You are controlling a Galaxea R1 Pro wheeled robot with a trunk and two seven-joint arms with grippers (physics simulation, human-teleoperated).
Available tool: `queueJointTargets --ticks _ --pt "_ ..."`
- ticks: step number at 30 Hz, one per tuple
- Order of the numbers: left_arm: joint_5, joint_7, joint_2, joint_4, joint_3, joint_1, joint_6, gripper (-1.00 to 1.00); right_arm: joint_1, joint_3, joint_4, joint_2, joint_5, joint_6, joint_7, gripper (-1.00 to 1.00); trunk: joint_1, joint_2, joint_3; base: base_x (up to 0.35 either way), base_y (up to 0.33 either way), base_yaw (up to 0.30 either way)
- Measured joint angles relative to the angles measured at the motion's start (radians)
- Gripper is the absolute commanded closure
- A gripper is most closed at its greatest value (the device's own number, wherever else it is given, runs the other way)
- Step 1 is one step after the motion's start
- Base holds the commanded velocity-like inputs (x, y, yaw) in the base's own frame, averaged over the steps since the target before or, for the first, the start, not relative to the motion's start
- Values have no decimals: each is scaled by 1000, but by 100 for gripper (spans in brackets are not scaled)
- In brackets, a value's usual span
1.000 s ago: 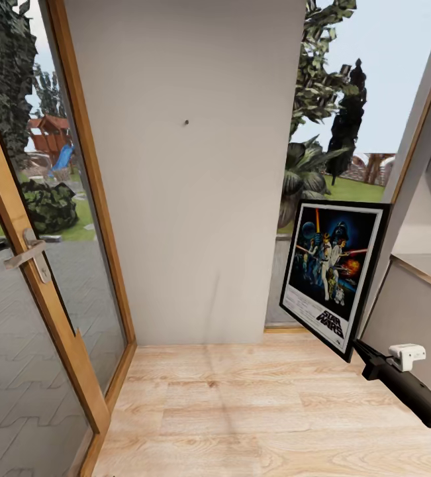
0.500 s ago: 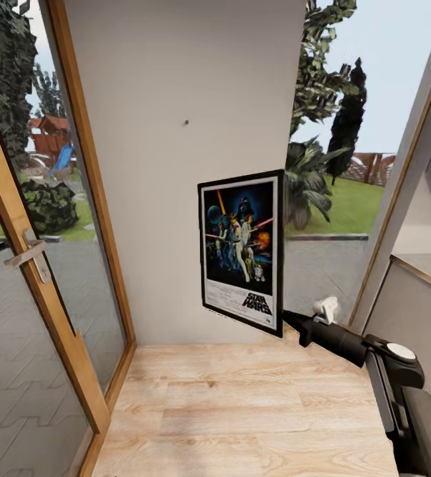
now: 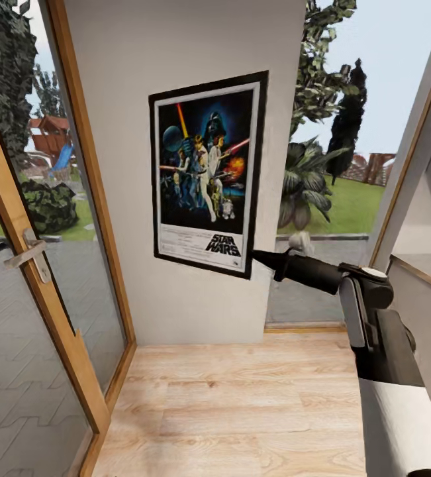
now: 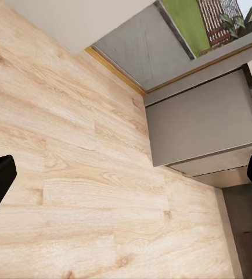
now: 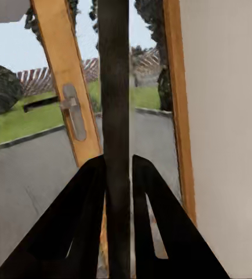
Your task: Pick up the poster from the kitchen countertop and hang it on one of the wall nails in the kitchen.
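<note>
A pale wall panel [image 3: 195, 318] stands between a wood-framed glass door [image 3: 40, 278] at 9 o'clock and a garden window at 3 o'clock, above a light plank floor [image 3: 241, 411]. The poster [image 3: 205, 172] is held upright in front of the panel, its lower right corner pinched by the right gripper [image 3: 258, 255] jaws, closed on its edge. The left gripper [image 4: 126, 174] jaws stand wide over floor.

A plain white wall panel [image 3: 122, 79] stands between glazed openings. A wood-framed glass door [image 3: 36, 278] with a metal handle [image 3: 26, 255] flanks it above the light plank floor [image 3: 241, 411].
</note>
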Motion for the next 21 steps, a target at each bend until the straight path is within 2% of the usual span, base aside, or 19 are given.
queueJointTargets --ticks 1,3,4,9,15,21 --pt "0 0 0 0 0 0 0 -100 -16 8 0 0 -34 1 -1 100 0 0 0 0 0 0" --pt "0 0 0 0 0 0 0 -100 -44 18 0 0 -128 16 -1 100 0 0 0 0 0 0" --pt "0 0 1 0 0 0 0 -100 -70 34 0 -1 -182 49 -1 100 0 0 0 0 0 0" --pt "0 0 1 0 1 0 0 -100 -112 45 2 -6 -209 73 -1 100 0 0 0 0 0 0" --pt "0 0 1 0 2 0 0 -100 -146 49 3 -7 -214 89 -1 100 0 0 0 0 0 0" --pt "0 0 1 0 2 0 0 -100 -163 51 4 -7 -216 172 -1 100 0 0 0 0 0 0"
